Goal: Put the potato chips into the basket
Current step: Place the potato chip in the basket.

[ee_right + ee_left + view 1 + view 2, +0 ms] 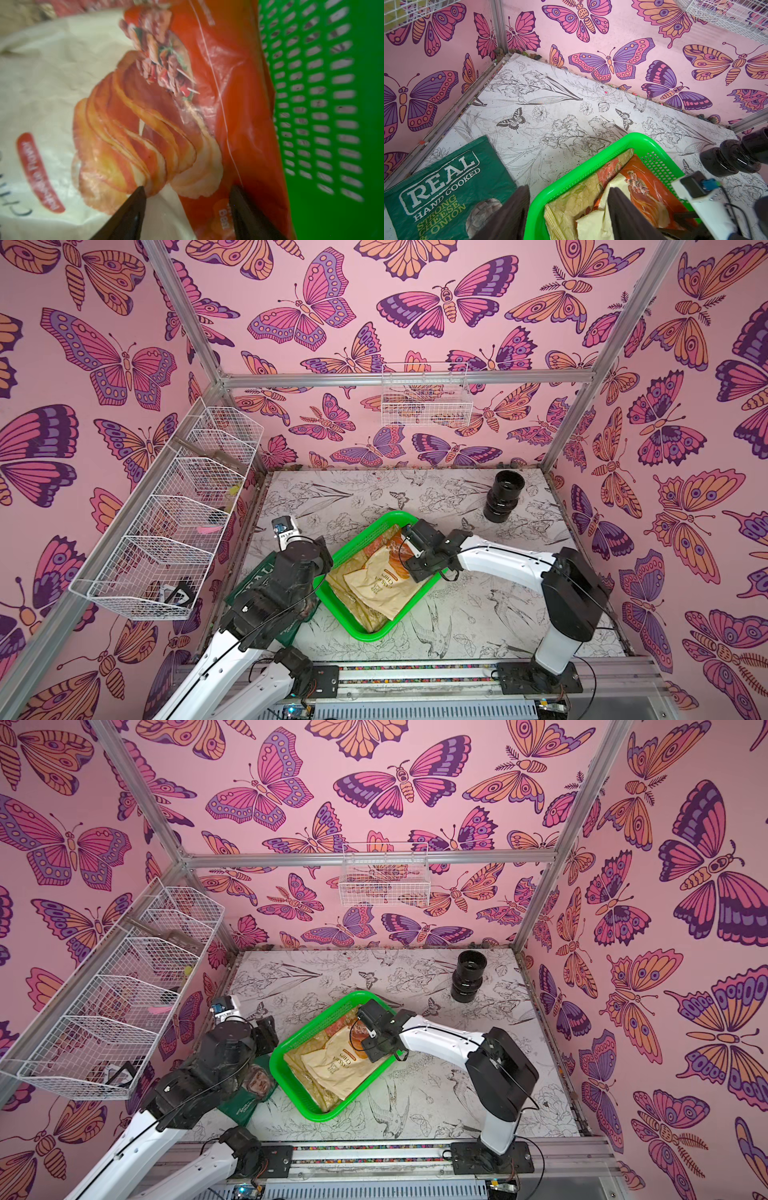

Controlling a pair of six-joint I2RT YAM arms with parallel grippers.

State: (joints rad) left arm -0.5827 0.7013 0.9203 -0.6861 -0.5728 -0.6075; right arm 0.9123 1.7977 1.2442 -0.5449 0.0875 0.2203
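Light: bright, even, diffuse.
Shadows: faint, soft-edged on the table point(478, 614).
Glare: small highlights on the black cylinder point(733, 158).
Focus: right wrist view blurred; cream-and-orange bag point(145, 114) and basket point(322, 104) soft.
Edges: wide-angle stretch in both top views.

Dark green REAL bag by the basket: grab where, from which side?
Probably the top seam of the dark green plastic REAL bag, from above with the open left gripper: it lies flat on the table beside the bright green mesh basket, so only edges pinch.
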